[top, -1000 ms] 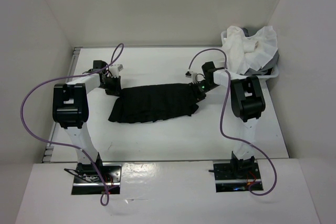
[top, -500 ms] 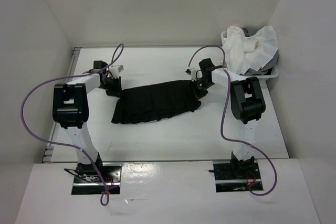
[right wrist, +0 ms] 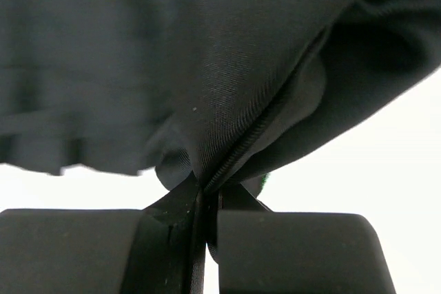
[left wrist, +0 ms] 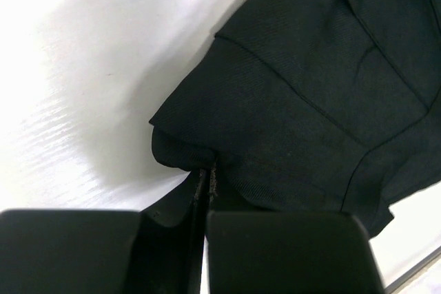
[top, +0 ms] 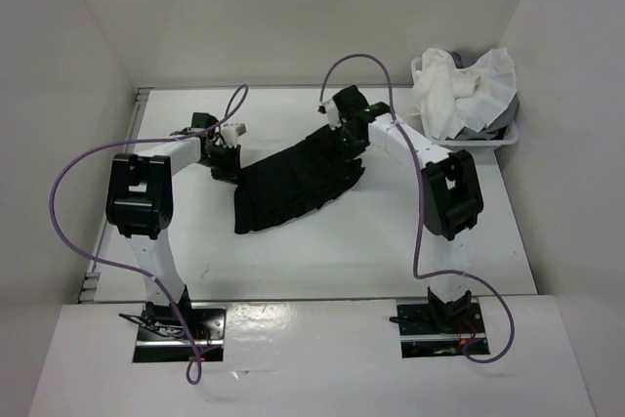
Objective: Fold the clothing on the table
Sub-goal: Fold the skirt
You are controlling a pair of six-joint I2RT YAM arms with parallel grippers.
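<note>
Black skirt lay slanted in the middle of the white counter, running from 7 o'clock up to 1 o'clock. The left fingers were pinched tight on its edge at 9 o'clock, and the right fingers were pinched tight on its corner at 1 o'clock. To fold it well, I think both should lift evenly, keep the cloth flat, and lay one edge right on the other.

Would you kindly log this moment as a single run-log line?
left tool: shut on skirt | right tool: shut on skirt | skirt: spans diagonally between tools over table | basket: cloths inside, far right
</note>
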